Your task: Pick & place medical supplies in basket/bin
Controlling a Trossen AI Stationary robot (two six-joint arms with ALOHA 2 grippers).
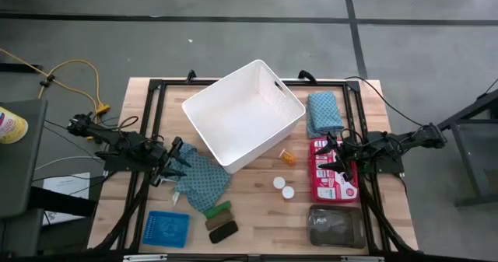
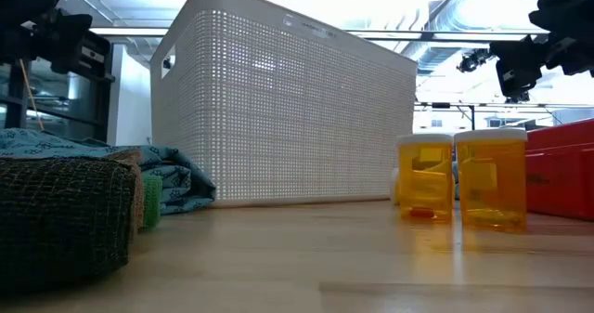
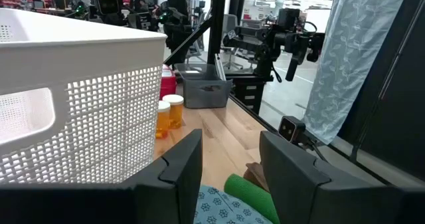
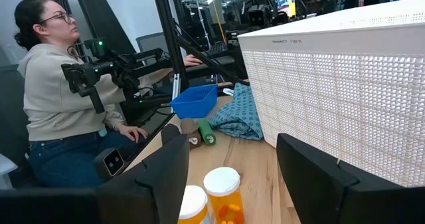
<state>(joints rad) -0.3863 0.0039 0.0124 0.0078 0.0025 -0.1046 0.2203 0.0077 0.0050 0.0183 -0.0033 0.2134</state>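
From above, the white basket (image 1: 243, 114) sits empty at the table's (image 1: 257, 215) twelve o'clock, central so either arm reaches it. The left gripper (image 1: 176, 159) hovers over a teal cloth (image 1: 204, 180) at eight o'clock; the right gripper (image 1: 333, 155) over a red box (image 1: 333, 172) at three. Low down, orange pill bottles (image 2: 490, 190) stand right of the basket. Both wrist views show jaws apart, holding nothing, likely ready to grasp.
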